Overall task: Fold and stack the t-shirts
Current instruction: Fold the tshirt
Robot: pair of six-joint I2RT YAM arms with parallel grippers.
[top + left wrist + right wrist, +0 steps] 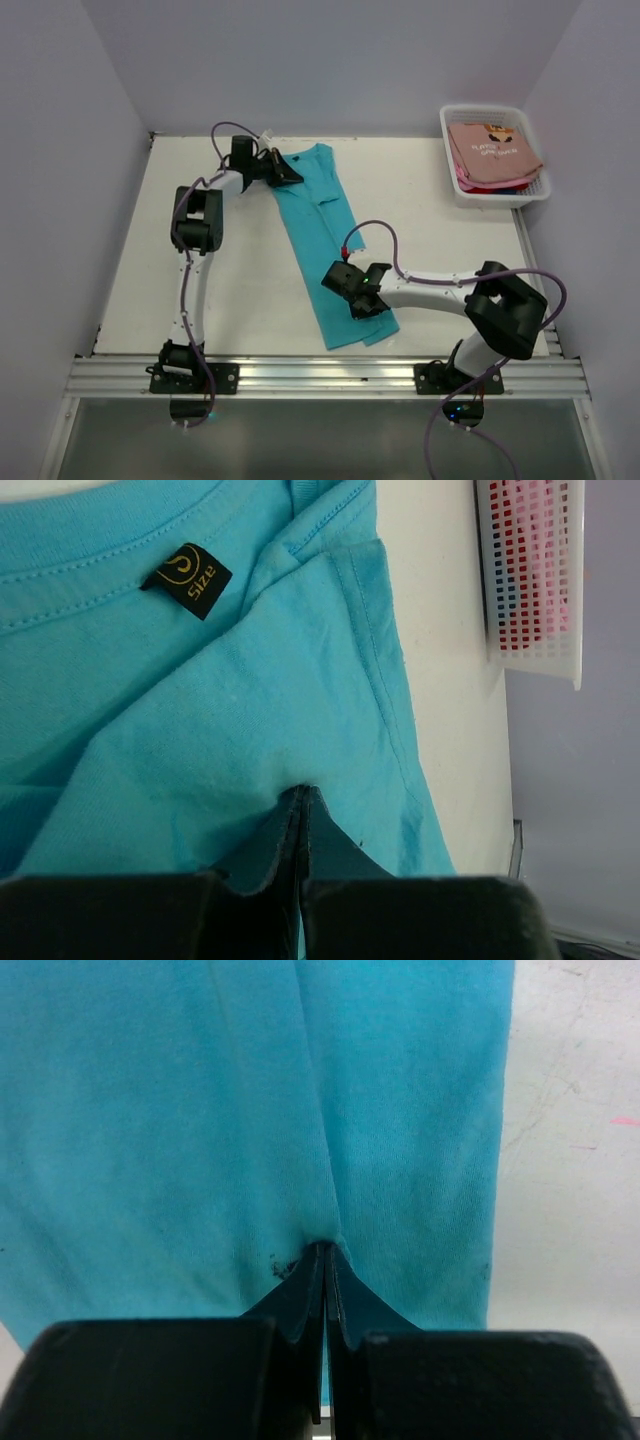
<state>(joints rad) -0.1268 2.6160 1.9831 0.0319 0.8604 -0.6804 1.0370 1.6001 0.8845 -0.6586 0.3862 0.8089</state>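
Teal t-shirt lies as a long narrow strip, sleeves tucked in, diagonally across the white table, collar and black size tag at the far end, hem at the near edge. Left gripper is pinched tight on cloth just below the collar and right gripper is clamped on puckered cloth near the hem, so this looks like the step of turning the strip straight on the table. Next move likely calls for opening both grippers to release the shirt; more shirts, a salmon-pink t-shirt on top, wait in the white basket at the far right.
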